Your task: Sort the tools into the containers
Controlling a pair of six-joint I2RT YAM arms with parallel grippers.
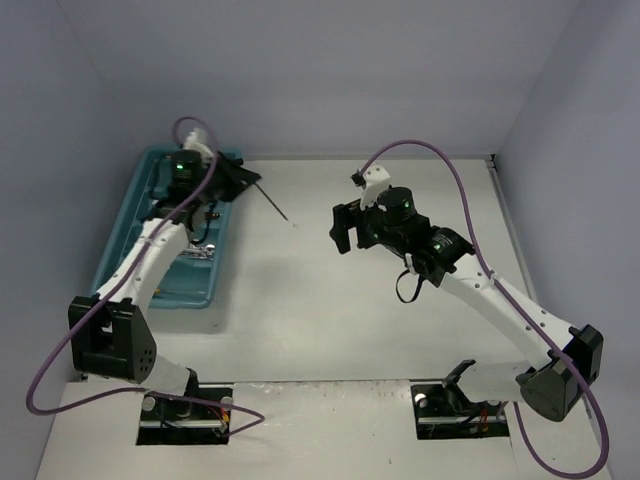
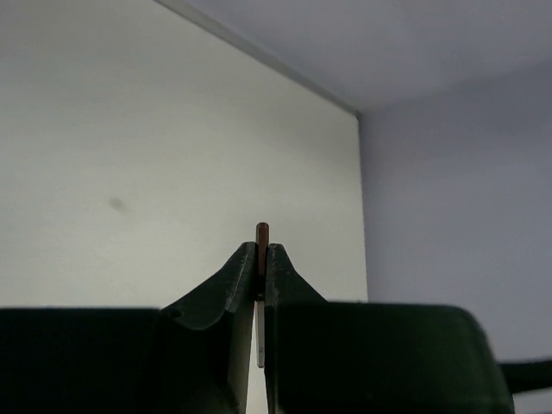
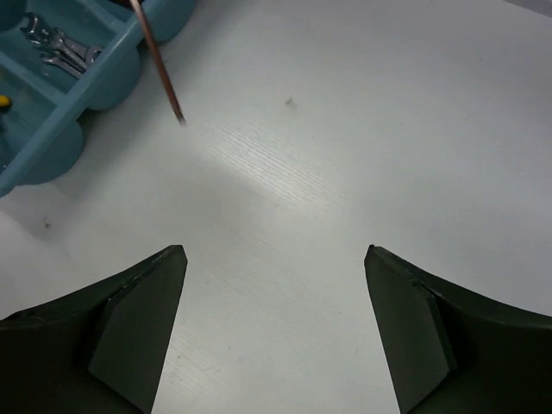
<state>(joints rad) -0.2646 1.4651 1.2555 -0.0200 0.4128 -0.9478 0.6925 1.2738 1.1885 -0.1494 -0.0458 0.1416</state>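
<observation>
Your left gripper point(image 2: 261, 259) is clenched on the thin reddish-brown tool point(image 1: 272, 203), whose tip pokes out over the table point(image 1: 350, 310) just beside the teal tray point(image 1: 180, 288), so carry it level over a fitting compartment before letting go, with the released, empty right gripper point(image 1: 345, 228) held well apart.
</observation>
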